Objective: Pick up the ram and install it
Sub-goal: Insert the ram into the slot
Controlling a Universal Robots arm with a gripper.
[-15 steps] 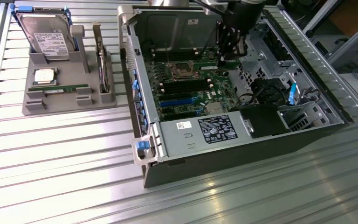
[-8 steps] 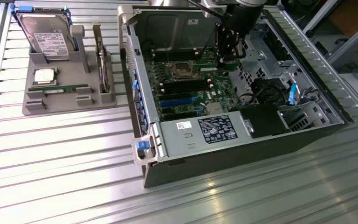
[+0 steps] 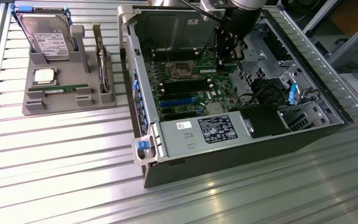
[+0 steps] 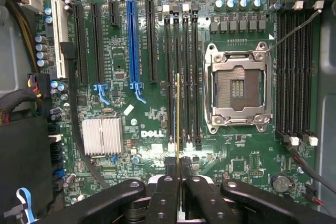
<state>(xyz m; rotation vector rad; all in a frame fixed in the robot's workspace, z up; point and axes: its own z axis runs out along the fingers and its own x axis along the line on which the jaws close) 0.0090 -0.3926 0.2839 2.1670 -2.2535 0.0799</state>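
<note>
gripper: your gripper (image 4: 179,184) pinches the ram (image 4: 178,124) edge-on.
position: ram above the motherboard (image 4: 147,114) memory slots (image 4: 181,77).

The arm (image 3: 244,14) reaches down from above, its black wrist pointing straight into the open case. Down at the tip, the gripper (image 4: 179,182) has its two black fingers (image 4: 163,198) pinched nearly together, clamped on the thin edge of the ram (image 4: 178,124) standing upright between them.
</note>
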